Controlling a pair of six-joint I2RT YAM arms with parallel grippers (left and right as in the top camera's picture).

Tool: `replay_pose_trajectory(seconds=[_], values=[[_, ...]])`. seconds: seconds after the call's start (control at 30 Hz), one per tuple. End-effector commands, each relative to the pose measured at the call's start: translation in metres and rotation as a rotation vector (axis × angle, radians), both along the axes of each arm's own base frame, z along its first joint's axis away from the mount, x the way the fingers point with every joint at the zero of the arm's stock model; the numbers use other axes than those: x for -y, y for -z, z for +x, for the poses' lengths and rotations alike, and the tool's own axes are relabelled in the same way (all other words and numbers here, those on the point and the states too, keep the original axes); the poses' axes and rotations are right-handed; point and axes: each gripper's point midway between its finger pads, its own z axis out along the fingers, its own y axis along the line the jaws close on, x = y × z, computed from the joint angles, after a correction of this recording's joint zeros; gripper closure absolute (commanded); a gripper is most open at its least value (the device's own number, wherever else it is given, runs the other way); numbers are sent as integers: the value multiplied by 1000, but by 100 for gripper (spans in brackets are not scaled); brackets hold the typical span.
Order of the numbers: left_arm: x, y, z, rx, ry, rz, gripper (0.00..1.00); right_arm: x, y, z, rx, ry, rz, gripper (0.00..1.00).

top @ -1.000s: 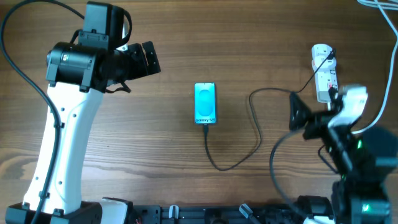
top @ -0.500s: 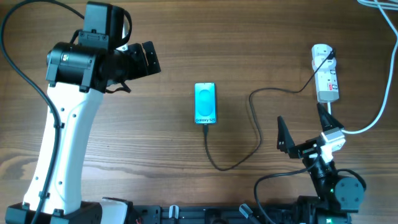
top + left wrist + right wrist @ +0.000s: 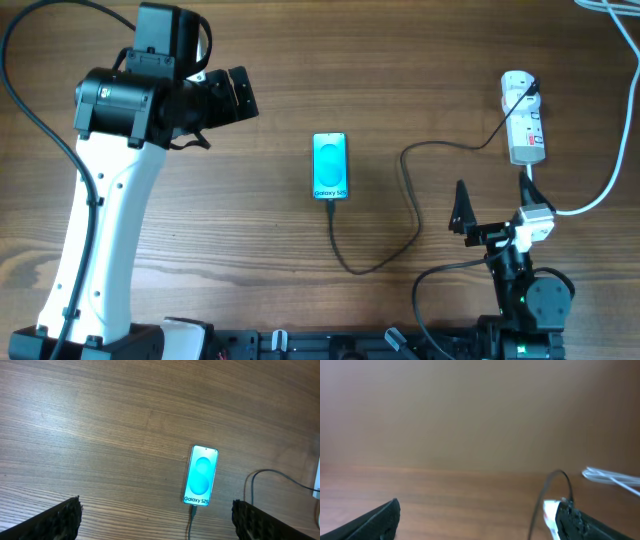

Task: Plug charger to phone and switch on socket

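The phone point(image 3: 330, 167) lies flat mid-table with its cyan screen up; the left wrist view shows the phone point(image 3: 201, 475) too. The charger point(image 3: 410, 215), a thin black cable, meets the phone's near edge, loops toward the front and runs up to the socket point(image 3: 524, 120) at the far right. The charger point(image 3: 192, 519) joins the phone's lower end. My left gripper point(image 3: 238, 95) hangs open, high and left of the phone, nothing between its fingers point(image 3: 60, 521). My right gripper point(image 3: 493, 205) stands open near the front right, short of the socket point(image 3: 550, 512), empty.
A thick white cord point(image 3: 600, 190) runs from the socket along the right edge and shows as the white cord point(image 3: 612, 477) in the right wrist view. The left arm's white link point(image 3: 100, 230) spans the left side. Both arm bases sit along the front edge.
My right arm has drawn back from the socket toward the front edge and folded low. The left arm, phone and cable have not moved.
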Motion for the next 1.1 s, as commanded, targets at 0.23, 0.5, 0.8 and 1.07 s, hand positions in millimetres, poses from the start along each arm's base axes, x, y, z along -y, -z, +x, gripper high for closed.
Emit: replay_pose_trajectory(seconds=[0.23, 0.5, 0.8, 1.07], values=[[-3, -2, 0, 8, -19, 7, 0, 18, 28, 2, -109, 110, -33, 0], [-3, -2, 0, 8, -19, 7, 0, 17, 29, 2, -110, 105, -47, 0], [-3, -2, 0, 8, -18, 7, 0, 17, 28, 2, -107, 105, -45, 0], [-3, -2, 0, 8, -19, 7, 0, 17, 28, 2, -108, 105, -45, 0]])
